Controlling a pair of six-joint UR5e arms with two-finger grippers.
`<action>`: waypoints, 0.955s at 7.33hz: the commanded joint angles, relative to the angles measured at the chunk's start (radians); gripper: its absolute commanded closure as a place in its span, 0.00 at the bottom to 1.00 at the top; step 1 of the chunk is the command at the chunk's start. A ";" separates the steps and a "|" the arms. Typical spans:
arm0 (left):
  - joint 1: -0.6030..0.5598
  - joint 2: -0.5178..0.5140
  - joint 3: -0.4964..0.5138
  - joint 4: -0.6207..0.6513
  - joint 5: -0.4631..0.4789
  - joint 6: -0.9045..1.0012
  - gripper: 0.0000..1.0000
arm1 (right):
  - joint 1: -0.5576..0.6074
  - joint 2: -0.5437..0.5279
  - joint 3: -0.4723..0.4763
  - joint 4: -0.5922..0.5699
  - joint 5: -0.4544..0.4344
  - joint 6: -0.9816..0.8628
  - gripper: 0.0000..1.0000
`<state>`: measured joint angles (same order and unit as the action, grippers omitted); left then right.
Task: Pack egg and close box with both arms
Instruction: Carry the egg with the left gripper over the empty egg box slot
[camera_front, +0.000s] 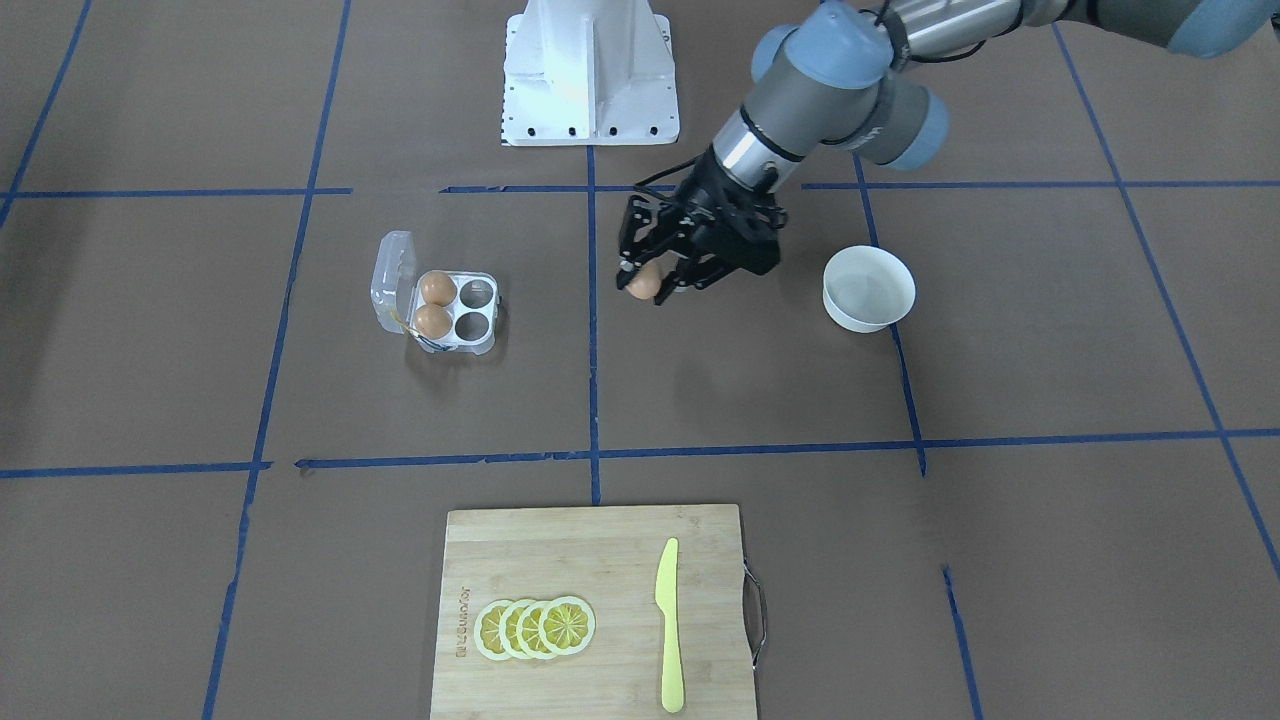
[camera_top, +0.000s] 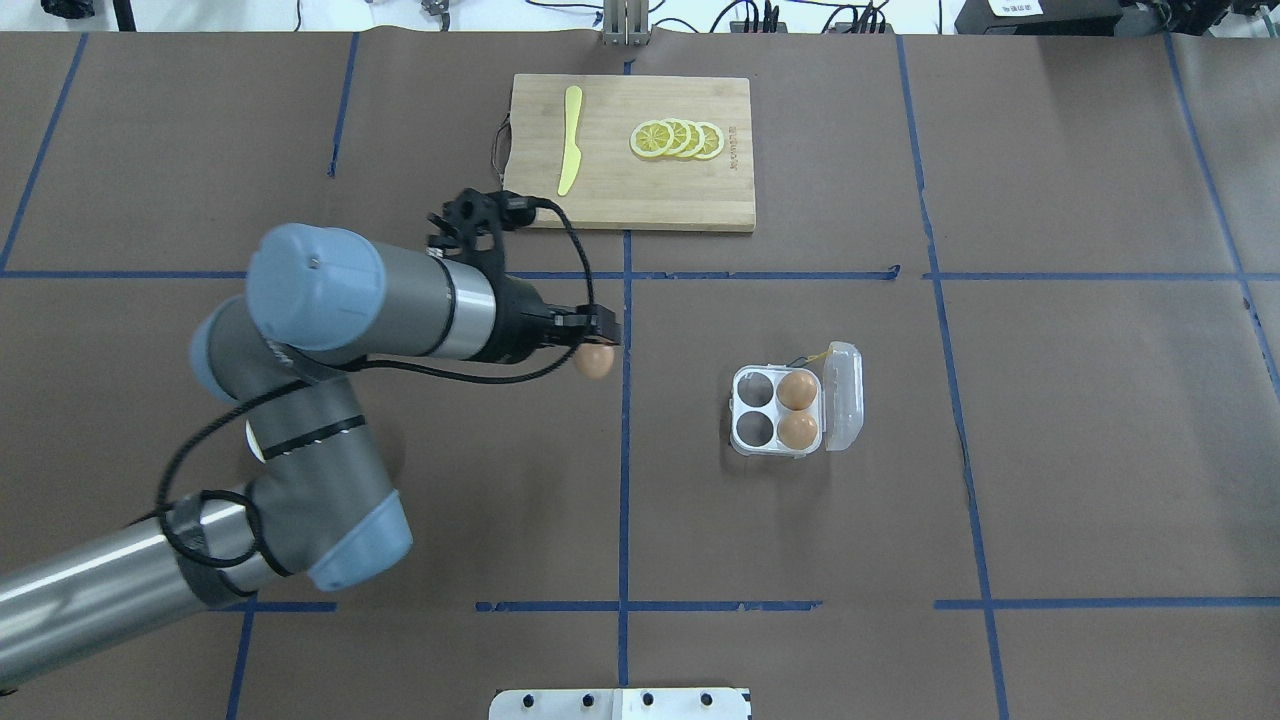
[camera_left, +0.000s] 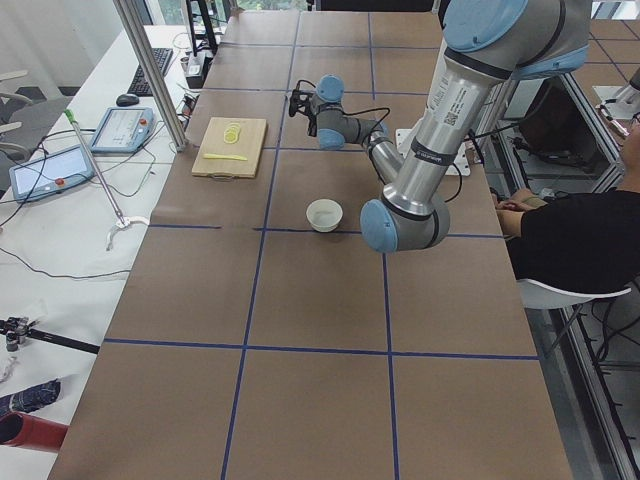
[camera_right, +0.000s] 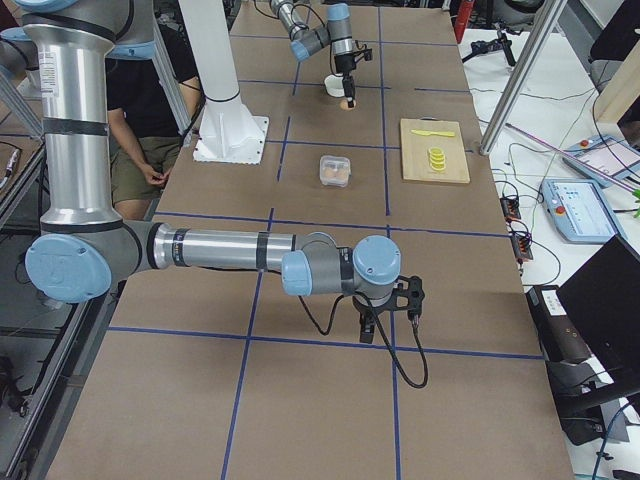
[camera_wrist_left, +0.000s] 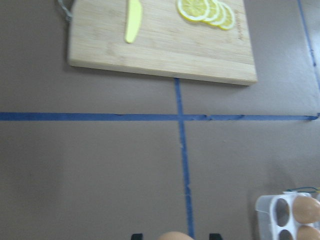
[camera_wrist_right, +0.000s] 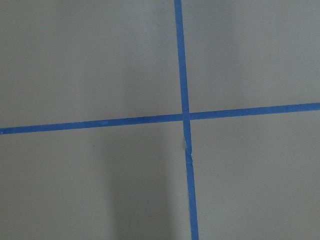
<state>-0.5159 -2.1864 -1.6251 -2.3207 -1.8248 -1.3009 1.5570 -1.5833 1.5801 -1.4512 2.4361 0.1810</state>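
My left gripper (camera_front: 648, 287) is shut on a brown-orange egg (camera_front: 642, 284) and holds it above the table, between the white bowl and the box. In the overhead view the held egg (camera_top: 596, 361) sits at the gripper (camera_top: 600, 352) tip, left of the box (camera_top: 755, 408). The box (camera_front: 473, 308) is a clear four-cell carton with its lid (camera_front: 393, 280) open. Two eggs (camera_front: 436, 304) fill the cells by the lid; the other two cells are empty. My right gripper (camera_right: 388, 318) shows only in the exterior right view, far from the box; I cannot tell its state.
A white bowl (camera_front: 868, 288) stands just behind the left arm. A wooden cutting board (camera_front: 560, 560) with lemon slices (camera_front: 535, 627) and a yellow knife (camera_front: 668, 625) lies at the table's far edge. The white pedestal base (camera_front: 588, 75) stands at the robot's side.
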 joint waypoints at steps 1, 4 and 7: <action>0.114 -0.187 0.205 -0.095 0.131 -0.003 1.00 | 0.000 -0.003 0.014 0.000 0.001 0.000 0.00; 0.146 -0.274 0.365 -0.181 0.203 0.065 1.00 | 0.000 -0.004 0.018 0.000 0.003 0.000 0.00; 0.155 -0.282 0.381 -0.183 0.219 0.062 0.98 | 0.000 -0.012 0.017 0.000 0.001 0.002 0.00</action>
<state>-0.3641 -2.4625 -1.2482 -2.5012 -1.6165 -1.2371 1.5569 -1.5907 1.5965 -1.4522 2.4387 0.1813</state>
